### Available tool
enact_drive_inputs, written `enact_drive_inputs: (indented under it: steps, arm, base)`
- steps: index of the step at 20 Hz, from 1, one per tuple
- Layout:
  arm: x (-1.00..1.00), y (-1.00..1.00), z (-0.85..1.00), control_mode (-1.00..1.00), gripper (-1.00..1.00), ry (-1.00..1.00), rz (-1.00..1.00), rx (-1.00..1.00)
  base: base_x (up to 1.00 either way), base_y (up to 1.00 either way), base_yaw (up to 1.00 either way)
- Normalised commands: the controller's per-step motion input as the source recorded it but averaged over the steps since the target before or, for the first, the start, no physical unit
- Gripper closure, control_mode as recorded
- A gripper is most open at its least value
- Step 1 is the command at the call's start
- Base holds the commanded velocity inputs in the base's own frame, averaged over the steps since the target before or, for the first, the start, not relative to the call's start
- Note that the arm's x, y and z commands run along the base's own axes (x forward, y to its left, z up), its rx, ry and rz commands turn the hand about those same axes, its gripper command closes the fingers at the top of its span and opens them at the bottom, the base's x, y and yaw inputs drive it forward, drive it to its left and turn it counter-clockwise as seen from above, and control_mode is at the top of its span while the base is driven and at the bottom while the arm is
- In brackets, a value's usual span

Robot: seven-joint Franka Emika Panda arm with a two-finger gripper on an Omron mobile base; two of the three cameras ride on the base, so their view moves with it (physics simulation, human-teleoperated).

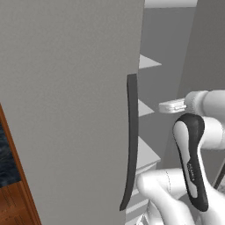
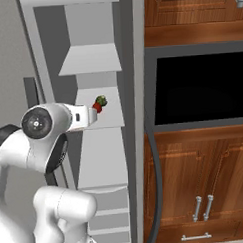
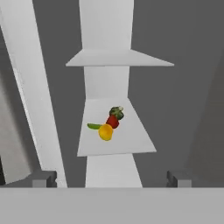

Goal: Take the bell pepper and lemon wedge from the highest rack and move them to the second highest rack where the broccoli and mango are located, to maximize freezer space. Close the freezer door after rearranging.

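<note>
Mid-shelf, bell pepper [image 3: 113,121], seemingly roomy edges

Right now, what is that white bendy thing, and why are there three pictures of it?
It is a robot arm reaching into an open freezer. Two pictures come from cameras behind it, one on each side. The third looks out from its hand. On one shelf lie small pieces of food close together: a red bell pepper, a green broccoli, a yellow-orange piece and a thin green one. The tool is open and holds nothing. The freezer door stands open.
</note>
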Motion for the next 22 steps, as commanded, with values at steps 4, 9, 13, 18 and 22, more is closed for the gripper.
enact_drive_inputs:
  steps: [4, 9, 13, 18, 22]
  arm:
    - [-1.00, 0.00, 0.11, -1.00, -1.00, 0.10, -0.04, 0.00]
    - [-0.94, 0.07, 0.00, -1.00, -1.00, 0.10, -0.09, -0.01]
    - [-0.44, 0.23, -0.11, -1.00, -1.00, 0.23, -0.03, -0.17]
    - [-0.36, 0.08, -0.23, -1.00, -1.00, 0.09, 0.00, -0.04]
    - [0.00, 0.00, 0.00, 1.00, -1.00, 0.00, 0.00, 0.00]
  base:
    - [0.00, 0.00, 0.00]
    - [0.00, 0.00, 0.00]
    - [0.00, 0.00, 0.00]
    - [0.00, 0.00, 0.00]
    - [-0.98, -0.09, -0.08]
